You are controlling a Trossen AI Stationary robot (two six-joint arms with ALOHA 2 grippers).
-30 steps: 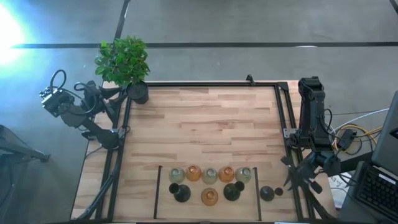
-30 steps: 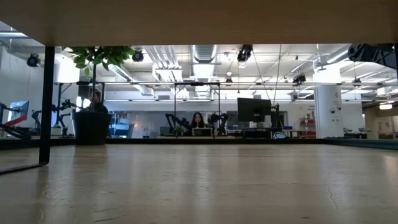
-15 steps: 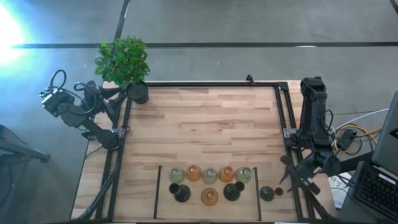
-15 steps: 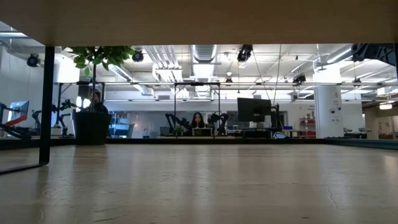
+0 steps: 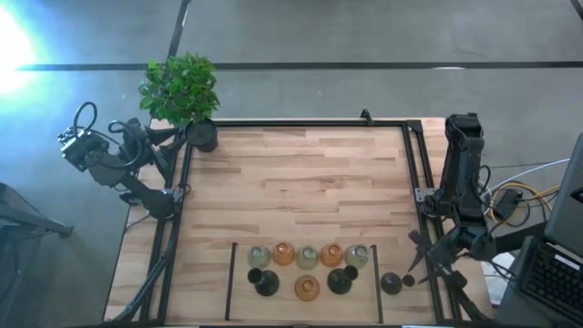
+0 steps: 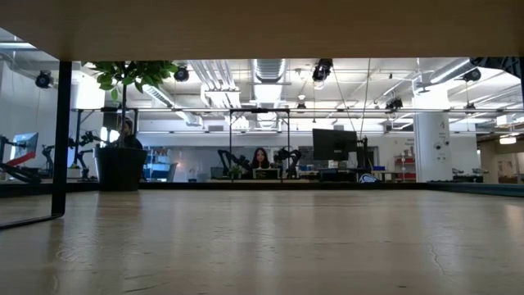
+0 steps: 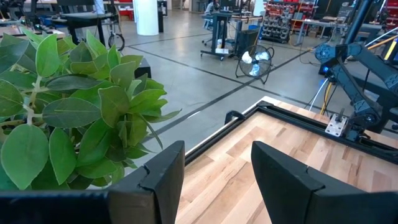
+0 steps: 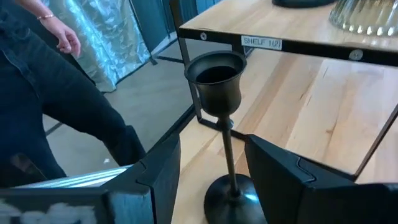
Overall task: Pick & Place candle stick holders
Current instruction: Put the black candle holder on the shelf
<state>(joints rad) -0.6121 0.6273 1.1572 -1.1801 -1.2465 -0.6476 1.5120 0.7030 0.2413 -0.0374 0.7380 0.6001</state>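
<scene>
Right hand open, holding nothing, at the desk's near right corner. Black stemmed holder stands upright just ahead, between the fingers but apparently untouched. Other holders grouped along the near edge. Left hand open, beside the plant.

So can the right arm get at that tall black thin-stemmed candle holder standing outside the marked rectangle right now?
Probably yes. The right gripper is open and the thin-stemmed black holder stands upright just ahead of its fingers, stem lined up with the gap. Nothing sits between them; the other holders are farther off inside the rectangle.
</scene>
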